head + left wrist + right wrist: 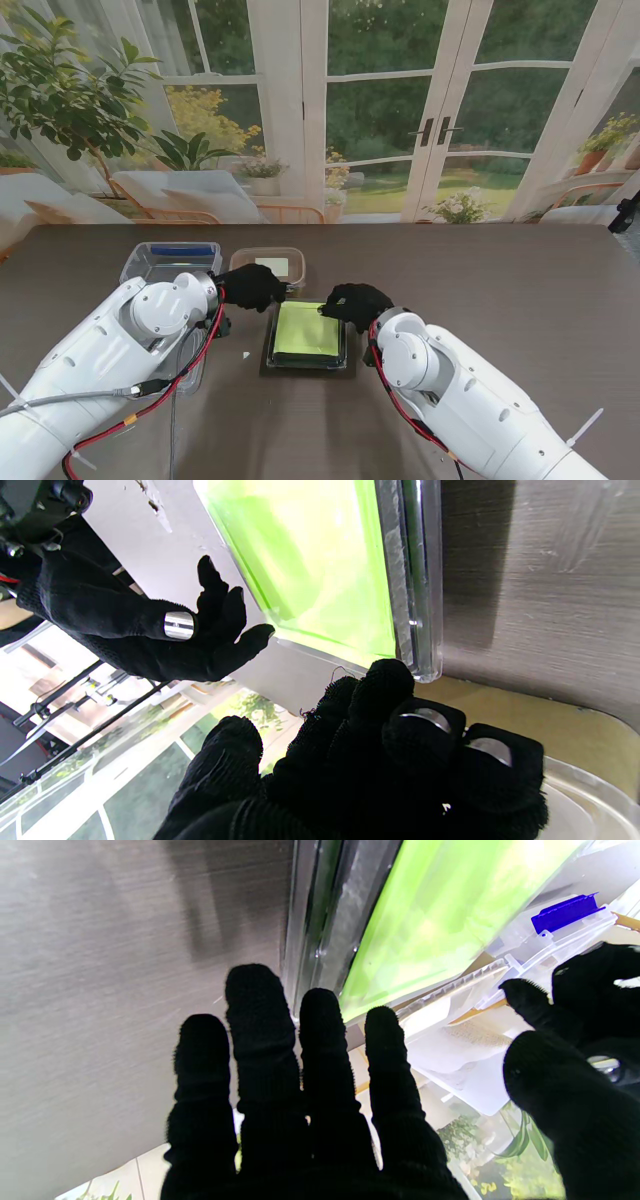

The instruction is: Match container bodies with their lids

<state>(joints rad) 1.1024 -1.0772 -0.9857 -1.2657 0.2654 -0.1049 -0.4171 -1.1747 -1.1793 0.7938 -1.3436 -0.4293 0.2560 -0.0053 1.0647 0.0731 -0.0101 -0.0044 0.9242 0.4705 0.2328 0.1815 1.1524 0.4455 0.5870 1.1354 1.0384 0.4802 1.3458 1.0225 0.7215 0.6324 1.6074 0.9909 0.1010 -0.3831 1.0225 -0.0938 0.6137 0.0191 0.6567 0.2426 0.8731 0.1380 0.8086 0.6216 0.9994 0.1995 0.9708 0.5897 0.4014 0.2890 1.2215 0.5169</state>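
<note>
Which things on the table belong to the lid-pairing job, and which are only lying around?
Belong to the job:
- green-lidded container, both hands at its far corners
- clear box with blue latch
- brown-rimmed container

Just lying about:
- small white scrap on the table
- potted plants behind the glass doors

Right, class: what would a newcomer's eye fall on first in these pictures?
The bright green box in the middle of the table, with the black-gloved left robot hand and right robot hand at its far corners. Farther from me sit a clear box with a blue clip and a small tub.
</note>
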